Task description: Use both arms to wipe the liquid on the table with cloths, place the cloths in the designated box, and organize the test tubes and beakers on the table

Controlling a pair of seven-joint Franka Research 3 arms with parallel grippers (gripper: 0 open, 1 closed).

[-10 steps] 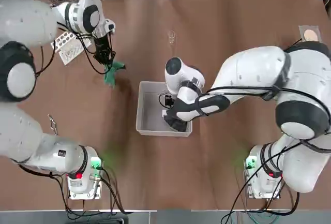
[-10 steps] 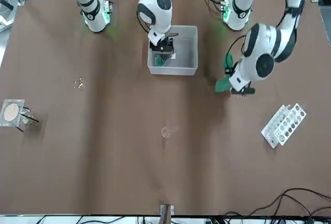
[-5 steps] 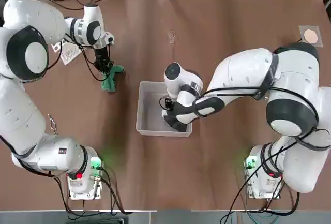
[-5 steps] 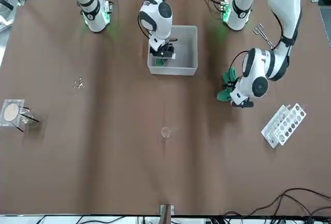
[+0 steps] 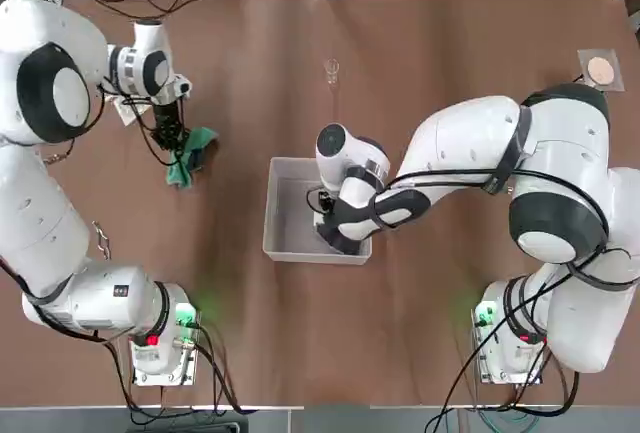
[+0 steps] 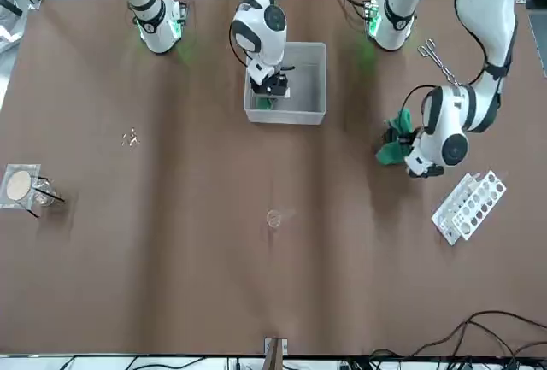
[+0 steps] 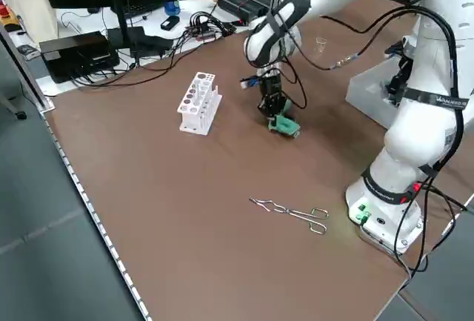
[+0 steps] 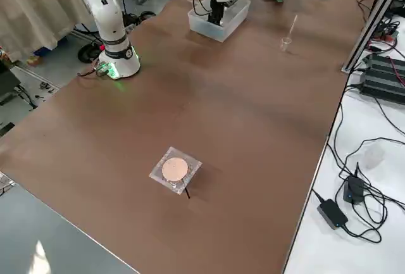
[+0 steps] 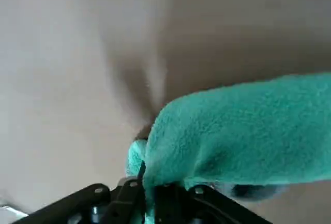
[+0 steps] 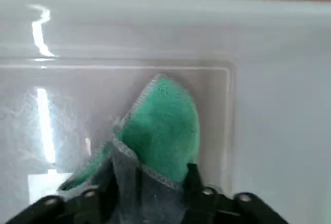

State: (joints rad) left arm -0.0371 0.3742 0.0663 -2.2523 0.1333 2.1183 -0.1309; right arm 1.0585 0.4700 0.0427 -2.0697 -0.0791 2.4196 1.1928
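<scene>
My green cloth (image 5: 186, 158) lay on the table (image 5: 420, 53), pinched tight in my left gripper (image 5: 176, 145). The box (image 5: 282, 203) sat off to its right, where my right gripper (image 5: 330, 225), half open, reached inside over another cloth (image 10: 163, 125).

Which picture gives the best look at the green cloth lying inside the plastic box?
The right wrist view: the green cloth is in plain view inside the box, between the right gripper's fingers. The front view shows only a green sliver beside that gripper; in the top and side views the arm hides it.
</scene>
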